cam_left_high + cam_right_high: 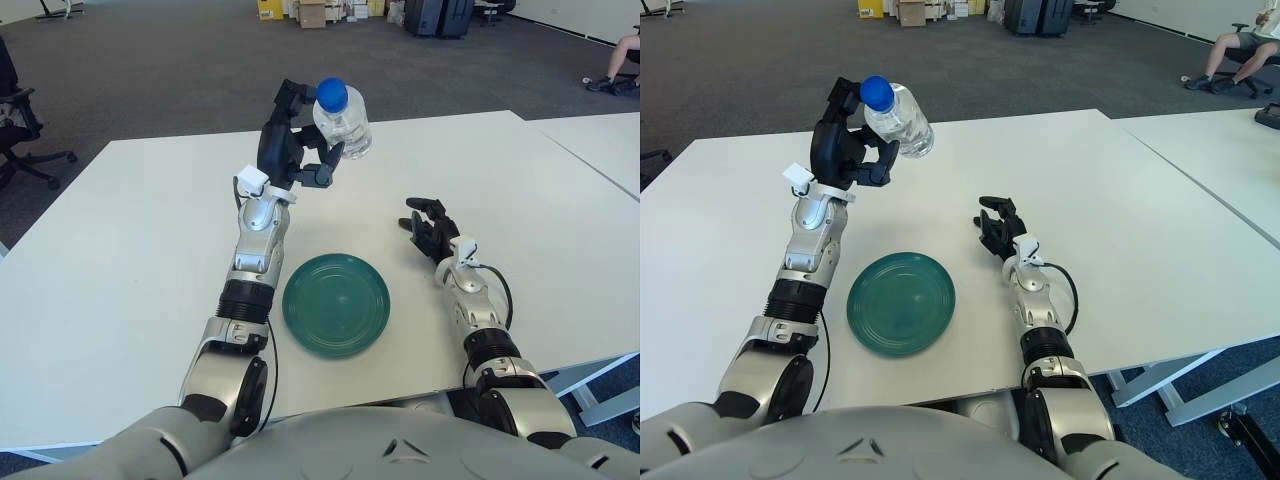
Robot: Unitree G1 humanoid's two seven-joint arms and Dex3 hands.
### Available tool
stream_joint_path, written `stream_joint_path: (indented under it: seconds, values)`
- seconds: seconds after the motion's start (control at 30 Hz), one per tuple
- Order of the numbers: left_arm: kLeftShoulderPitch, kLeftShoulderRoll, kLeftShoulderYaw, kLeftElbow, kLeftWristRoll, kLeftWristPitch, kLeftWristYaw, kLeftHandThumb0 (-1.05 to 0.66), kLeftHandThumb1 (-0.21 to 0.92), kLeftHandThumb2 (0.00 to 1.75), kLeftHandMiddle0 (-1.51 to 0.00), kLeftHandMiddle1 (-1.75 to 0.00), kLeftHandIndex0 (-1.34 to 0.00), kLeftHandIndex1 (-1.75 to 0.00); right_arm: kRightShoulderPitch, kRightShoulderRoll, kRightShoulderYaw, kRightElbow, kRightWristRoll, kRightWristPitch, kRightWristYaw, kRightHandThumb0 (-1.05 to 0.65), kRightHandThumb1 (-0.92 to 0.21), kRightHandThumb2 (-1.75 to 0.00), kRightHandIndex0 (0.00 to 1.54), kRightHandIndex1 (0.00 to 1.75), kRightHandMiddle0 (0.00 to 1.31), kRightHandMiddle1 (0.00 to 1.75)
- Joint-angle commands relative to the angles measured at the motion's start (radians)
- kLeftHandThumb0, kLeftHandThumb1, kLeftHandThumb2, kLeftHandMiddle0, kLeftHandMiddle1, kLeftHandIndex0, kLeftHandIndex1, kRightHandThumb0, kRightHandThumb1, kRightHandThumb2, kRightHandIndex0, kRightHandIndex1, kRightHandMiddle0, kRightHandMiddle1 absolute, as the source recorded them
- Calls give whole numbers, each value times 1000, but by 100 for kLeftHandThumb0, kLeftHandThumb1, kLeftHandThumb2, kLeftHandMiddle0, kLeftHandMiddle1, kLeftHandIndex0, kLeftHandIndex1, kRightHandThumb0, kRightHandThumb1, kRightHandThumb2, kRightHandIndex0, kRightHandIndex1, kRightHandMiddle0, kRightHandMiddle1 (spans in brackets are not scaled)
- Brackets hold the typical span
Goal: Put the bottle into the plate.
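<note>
Bottle (343, 118) gripped in left hand (292, 150), raised above desk (120, 260) at 11 o'clock from plate (336, 303). Right hand (430, 227) parked at plate's 2 o'clock, fingers loosely curled, nothing held.

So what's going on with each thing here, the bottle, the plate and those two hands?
bottle: capped with a blue cap, tilted, held in the air above the table
left hand: raised, fingers closed around the bottle
plate: green, flat on the white table, nothing in it
right hand: low over the table to the right of the plate, holding nothing
</note>
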Motion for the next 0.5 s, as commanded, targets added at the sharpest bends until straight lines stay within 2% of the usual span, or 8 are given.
stream_joint_path:
  seconds: [0.0,0.2,0.27,0.33,0.47]
  values:
    - [10,18,0,-34,-9,-9,-23,-50,24,139,-121,-175,-66,-175,-23,-8,-11,23,9,-8,3,-63,-92,-74,35,68,0,105]
    - [36,43,-7,-61,-4,-20,-64,-51,22,142,-122,-175,-69,-175,-32,-9,-17,46,13,-24,14,-63,-92,-73,36,69,0,106]
    - [52,56,-11,-79,-8,-18,-82,-36,24,123,-123,-175,-84,-175,-34,-9,-19,51,13,-25,16,-64,-92,-73,36,69,0,106]
    - [74,67,-16,-103,-10,-13,-99,-26,25,110,-124,-175,-93,-175,-36,-9,-21,57,14,-27,18,-64,-92,-73,36,69,0,106]
    - [115,83,-24,-152,-17,8,-125,-20,28,102,-123,-175,-97,-175,-39,-7,-25,63,15,-32,18,-63,-92,-73,37,70,0,107]
